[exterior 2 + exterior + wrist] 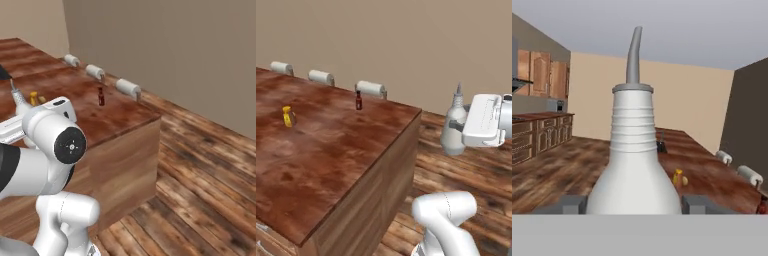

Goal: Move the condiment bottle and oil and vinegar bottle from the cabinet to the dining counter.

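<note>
1. my gripper (634, 204) is clamped round the oil and vinegar bottle (454, 125), held in air just off the dining counter (331, 150).
2. smooth, rigid, likely slippery; the wide belly is the safest hold.

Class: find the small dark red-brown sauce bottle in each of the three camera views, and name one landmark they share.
Left base view: condiment bottle at the dining counter's far edge, upper middle.
Right base view: condiment bottle upper left of centre, near the far edge.
Hand view: cut off at the lower right corner.
Shared landmark: the small yellow jar.
</note>
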You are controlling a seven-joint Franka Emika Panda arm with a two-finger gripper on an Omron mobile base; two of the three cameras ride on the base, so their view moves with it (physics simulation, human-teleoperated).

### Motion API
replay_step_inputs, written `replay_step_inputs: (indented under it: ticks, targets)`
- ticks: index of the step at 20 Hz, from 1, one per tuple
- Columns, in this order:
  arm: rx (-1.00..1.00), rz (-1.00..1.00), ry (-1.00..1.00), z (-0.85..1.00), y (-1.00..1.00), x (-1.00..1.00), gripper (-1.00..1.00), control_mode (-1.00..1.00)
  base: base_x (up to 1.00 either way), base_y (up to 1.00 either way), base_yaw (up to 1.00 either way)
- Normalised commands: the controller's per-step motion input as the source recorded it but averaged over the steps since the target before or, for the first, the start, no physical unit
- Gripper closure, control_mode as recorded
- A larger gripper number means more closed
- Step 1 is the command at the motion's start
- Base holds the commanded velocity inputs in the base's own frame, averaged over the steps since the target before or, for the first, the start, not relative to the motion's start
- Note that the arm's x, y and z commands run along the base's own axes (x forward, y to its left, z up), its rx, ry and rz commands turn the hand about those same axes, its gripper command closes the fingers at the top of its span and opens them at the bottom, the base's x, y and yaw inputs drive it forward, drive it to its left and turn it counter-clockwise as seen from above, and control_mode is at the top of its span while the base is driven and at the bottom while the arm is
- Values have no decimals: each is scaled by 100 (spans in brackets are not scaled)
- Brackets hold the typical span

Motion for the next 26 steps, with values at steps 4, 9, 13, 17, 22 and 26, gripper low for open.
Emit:
replay_step_inputs:
  ticks: [4,9,13,17,22,26]
  targets:
    - [0,0,0,0,0,0,100,100,44,-78,35]
    - [0,0,0,0,0,0,100,100,41,-82,34]
    - [0,0,0,0,0,0,100,100,41,-80,35]
    - [0,0,0,0,0,0,100,100,40,-81,35]
    - [0,0,0,0,0,0,100,100,35,-83,35]
    - [0,0,0,0,0,0,100,100,34,-84,35]
